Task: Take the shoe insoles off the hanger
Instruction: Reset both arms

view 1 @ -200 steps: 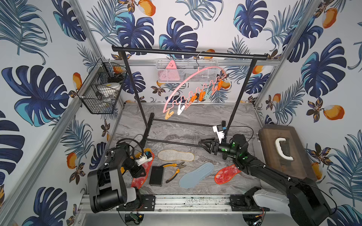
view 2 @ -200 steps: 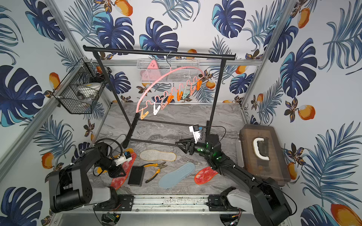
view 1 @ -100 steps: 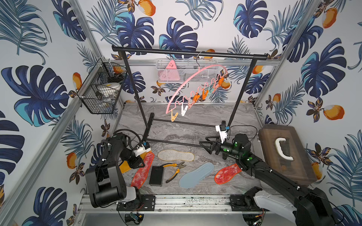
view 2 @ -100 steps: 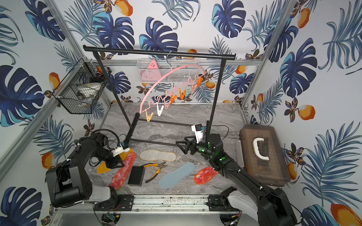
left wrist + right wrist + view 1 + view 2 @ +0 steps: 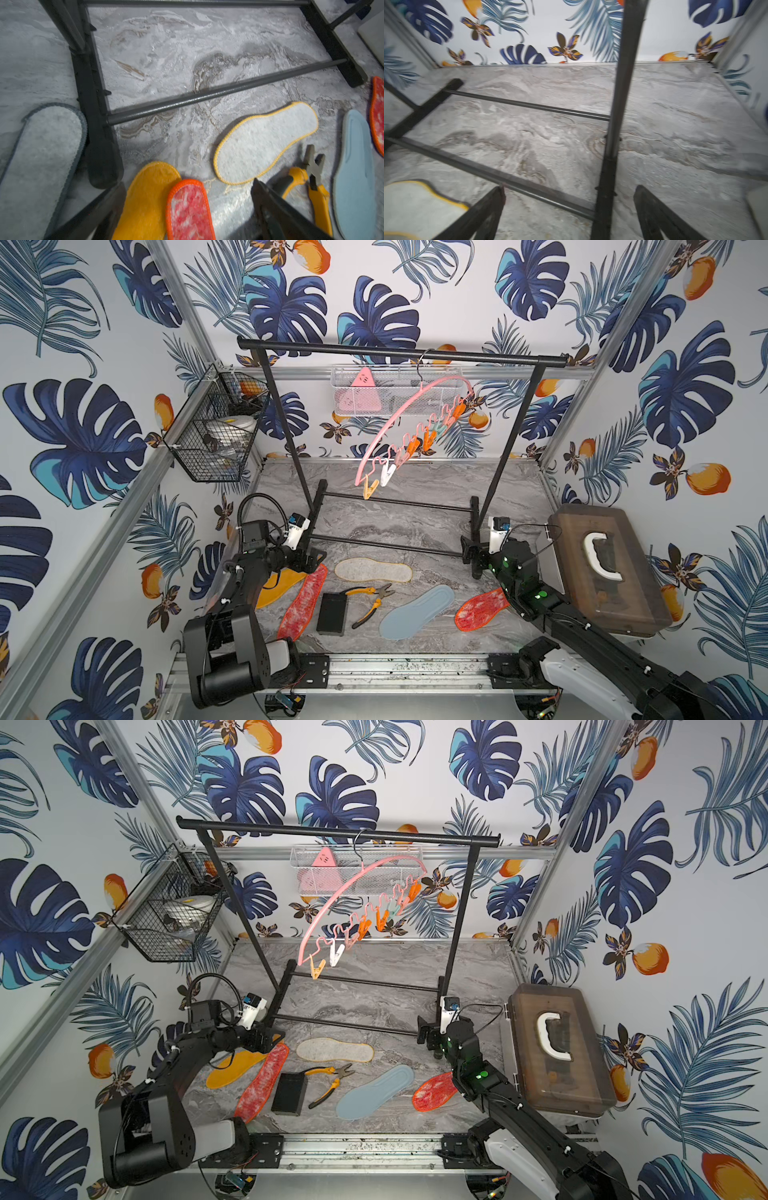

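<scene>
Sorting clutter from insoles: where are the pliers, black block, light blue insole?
pliers point(image 5: 371, 606): in a top view, yellow handle.
black block point(image 5: 332, 614): in a top view, top face.
light blue insole point(image 5: 417, 612): in a top view, middle.

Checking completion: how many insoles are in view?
6, all on the table: yellow-orange, red-orange and grey (wrist view only) near the left arm; beige and light blue mid-table; another red-orange near the right arm.

Hanger point(image 5: 411, 435) is hanging on rack rail point(image 5: 374, 351), above and behind left gripper point(image 5: 311, 562) and right gripper point(image 5: 472, 556). Insoles point(image 5: 373, 570) are lying on tabletop point(image 5: 395, 489) between the two; pliers point(image 5: 372, 601) and block point(image 5: 331, 614) are lying among them; case point(image 5: 602, 572) is sitting just right of right gripper
</scene>
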You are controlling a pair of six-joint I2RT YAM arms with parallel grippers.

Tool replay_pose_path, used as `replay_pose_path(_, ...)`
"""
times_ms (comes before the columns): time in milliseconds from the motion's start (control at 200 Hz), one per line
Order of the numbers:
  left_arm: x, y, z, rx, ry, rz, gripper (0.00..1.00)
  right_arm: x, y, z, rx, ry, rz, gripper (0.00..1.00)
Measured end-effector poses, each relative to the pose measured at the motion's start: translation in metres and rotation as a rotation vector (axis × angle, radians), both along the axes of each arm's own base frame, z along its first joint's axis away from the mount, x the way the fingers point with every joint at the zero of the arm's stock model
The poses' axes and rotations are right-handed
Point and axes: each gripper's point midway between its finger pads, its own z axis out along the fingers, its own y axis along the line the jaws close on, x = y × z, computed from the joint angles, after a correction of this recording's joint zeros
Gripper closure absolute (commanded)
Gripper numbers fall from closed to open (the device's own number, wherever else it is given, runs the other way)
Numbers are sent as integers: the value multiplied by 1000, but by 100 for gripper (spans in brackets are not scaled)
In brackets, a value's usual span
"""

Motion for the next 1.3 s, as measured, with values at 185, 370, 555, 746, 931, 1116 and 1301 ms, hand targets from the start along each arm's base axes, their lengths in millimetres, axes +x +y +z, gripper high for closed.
replay_pose_path(185, 11, -8, 9, 0, -255, 80, 1, 11, -43, -36, -79, 45, -140, 0)
replay_pose_path(370, 17, -23, 1, 39, -363, 100, 1, 26, -68, -60, -74, 66, -220, 0)
replay_pose_path(555, 41, -2, -13, 105, -363, 221, 1, 37, -72, -81, -56, 49, -225, 0)
replay_pose_path(746, 61, 15, 3, 143, -413, 322, 1, 57, -67, -64, -67, -45, -202, 0)
replay_pose_path(931, 64, 21, 5, 153, -414, 362, 1, 67, -71, -96, -107, -13, -191, 0)
replay_pose_path(1116, 59, 23, 2, 161, -413, 379, 1, 90, -71, -82, -98, -47, -200, 0)
replay_pose_path(1301, 58, 24, 2, 162, -416, 384, 1, 93, -72, -85, -104, -23, -205, 0)
